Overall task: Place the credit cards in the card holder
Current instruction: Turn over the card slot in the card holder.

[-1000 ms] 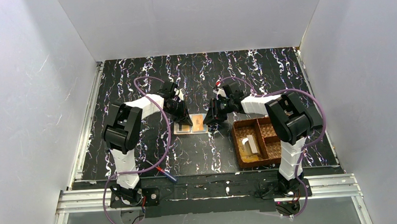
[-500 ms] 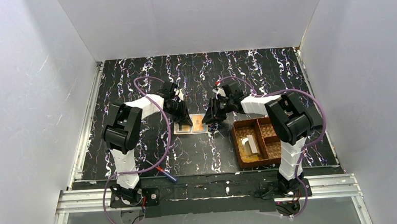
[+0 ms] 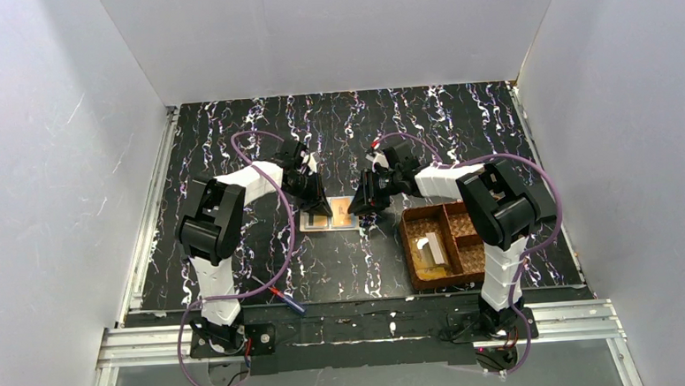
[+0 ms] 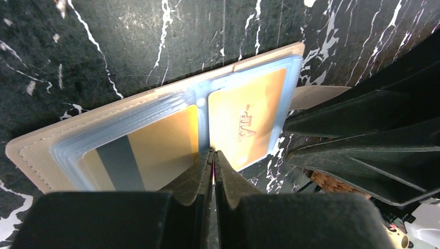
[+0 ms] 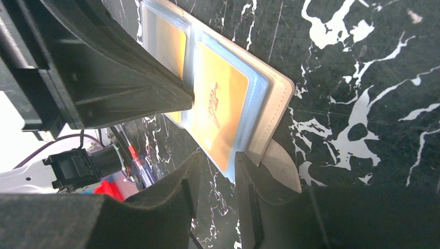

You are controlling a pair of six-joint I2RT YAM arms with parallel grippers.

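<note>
Little movement is seen since earlier. The open card holder [image 3: 330, 217] is laid on the table [image 3: 229, 128], credit cards [image 4: 249, 116] sleeved inside; the left gripper [image 4: 212, 155] is shut at its fold, the right gripper [image 5: 219, 155] slightly parted around its corner, grip undetermined.

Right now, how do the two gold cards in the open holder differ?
The striped card shows a dark band across its face; the VIP card shows red lettering instead. Seen from the left wrist, the striped card sits in the left half of the holder, the VIP card in the right half. Both are gold and lie flat under clear plastic.
</note>
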